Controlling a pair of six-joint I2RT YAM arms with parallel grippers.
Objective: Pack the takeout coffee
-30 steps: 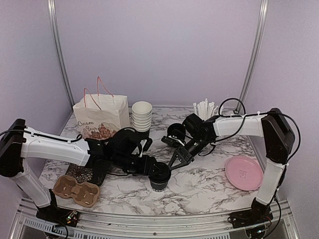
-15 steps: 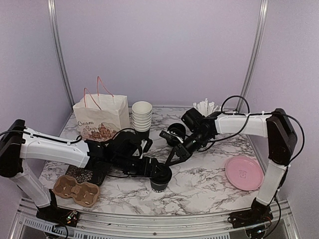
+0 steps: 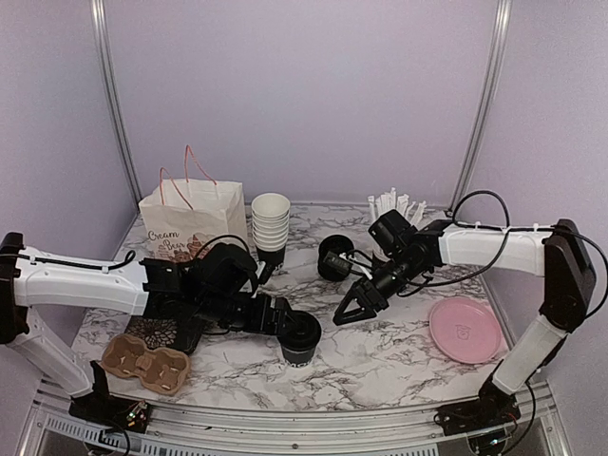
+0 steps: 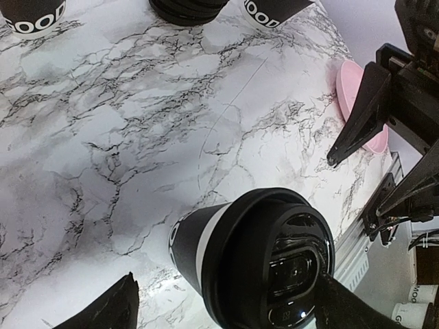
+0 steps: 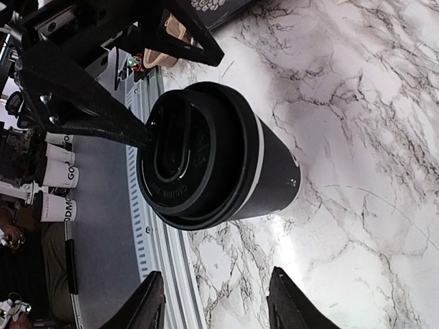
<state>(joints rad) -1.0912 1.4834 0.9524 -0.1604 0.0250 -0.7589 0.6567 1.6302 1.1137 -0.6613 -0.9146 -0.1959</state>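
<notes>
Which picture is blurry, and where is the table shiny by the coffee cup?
Top external view: sharp, evenly lit, no glare on the marble table. Left wrist view: white glare on the marble beside the base of the lidded coffee cup. Right wrist view: cup crisp, another bright patch beside it, far cups at the left edge look soft.

The lidded cup [image 3: 301, 334] stands between carrier [image 3: 145, 361], left, and plate [image 3: 465, 330], right; the bag [image 3: 193, 223] lies behind-left.

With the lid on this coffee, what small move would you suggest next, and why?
Probably close the left hand on the lidded cup: its open fingers straddle the cup, the right hand stands clear and open, and the cardboard carrier sits empty on that arm's side.
</notes>
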